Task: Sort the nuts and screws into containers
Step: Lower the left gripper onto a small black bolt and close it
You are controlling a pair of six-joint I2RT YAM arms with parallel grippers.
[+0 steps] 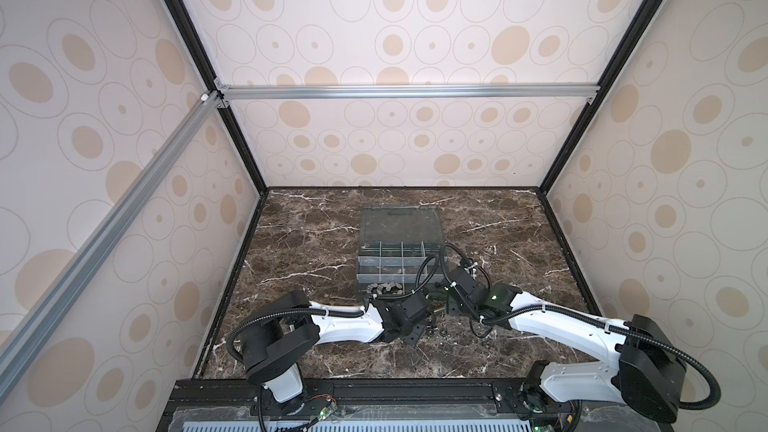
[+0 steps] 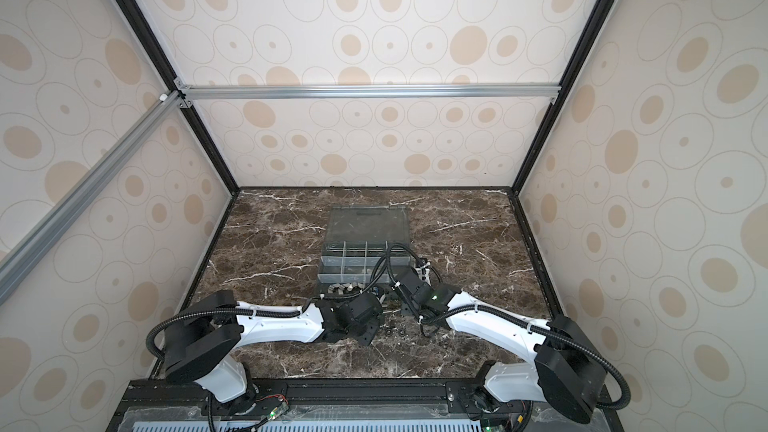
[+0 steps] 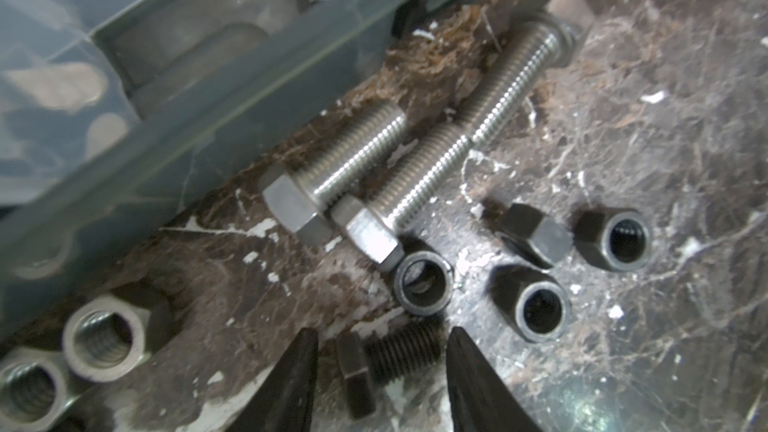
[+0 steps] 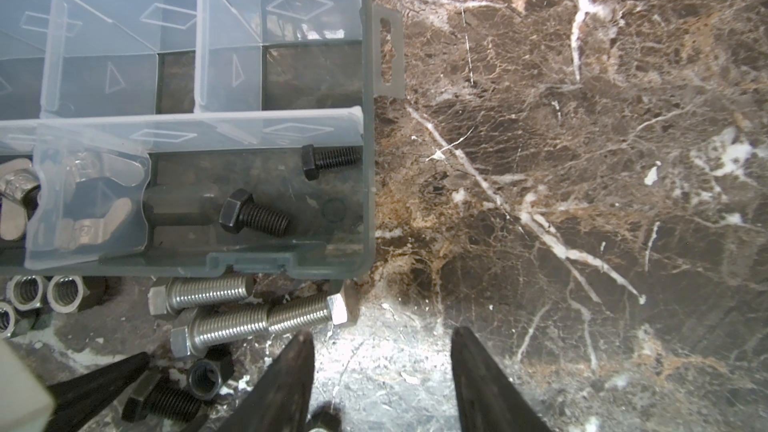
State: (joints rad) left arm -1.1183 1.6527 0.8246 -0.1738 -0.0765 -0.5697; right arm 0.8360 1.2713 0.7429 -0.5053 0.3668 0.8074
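Note:
My left gripper [image 3: 382,336] is open and straddles a short black screw [image 3: 384,361] lying on the marble, with a gap on each side. Beyond it lie three silver screws [image 3: 349,160] beside the box wall, several black nuts [image 3: 424,280] and silver nuts [image 3: 104,338]. My right gripper [image 4: 382,338] is open over bare marble, close to a silver screw's head [image 4: 307,309]. The containers [image 4: 232,126] sit in the organizer box [image 1: 359,268]. Its near corner compartment holds two black screws [image 4: 253,218], and the one beside it holds silver nuts [image 4: 16,189].
The box's clear lid [image 1: 399,220] lies open flat behind it. A latch tab [image 4: 388,51] sticks out from the box's side wall. Both arms meet at the box's front edge. Patterned walls enclose the marble tabletop [image 1: 519,251].

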